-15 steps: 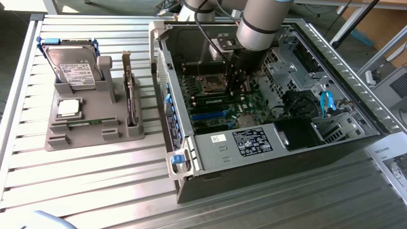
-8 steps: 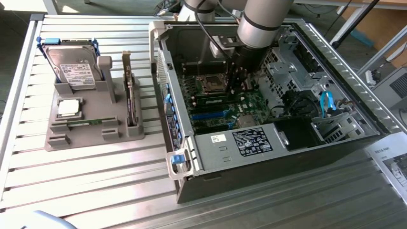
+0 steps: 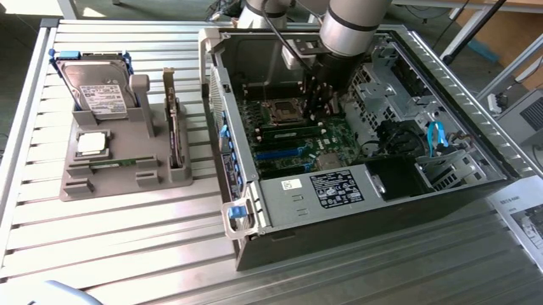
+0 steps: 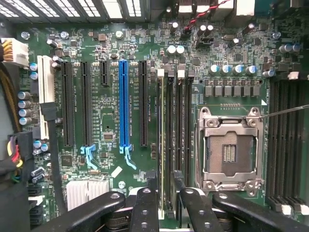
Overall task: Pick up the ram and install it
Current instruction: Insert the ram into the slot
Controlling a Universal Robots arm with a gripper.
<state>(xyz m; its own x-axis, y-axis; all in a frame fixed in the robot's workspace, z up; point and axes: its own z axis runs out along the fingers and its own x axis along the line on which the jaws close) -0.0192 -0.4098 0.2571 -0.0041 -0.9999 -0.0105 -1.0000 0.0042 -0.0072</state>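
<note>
The arm (image 3: pixel 350 25) is a thick round tube of pale silver-grey metal at the top centre of the exterior view, with a darker grey ring near its lower end. A second pale grey joint (image 3: pixel 259 9) sits at the top edge, to the exterior view's left of the tube. A thin black cable (image 3: pixel 280 38) runs beside it, and below the tube comes a narrower black section (image 3: pixel 329 73). In the wrist view the gripper (image 4: pixel 165 180) is matt black: two flat fingers (image 4: pixel 145 212) dotted with small round screws (image 4: pixel 145 209), flanked by broader rounded outer links (image 4: pixel 91 212)
</note>
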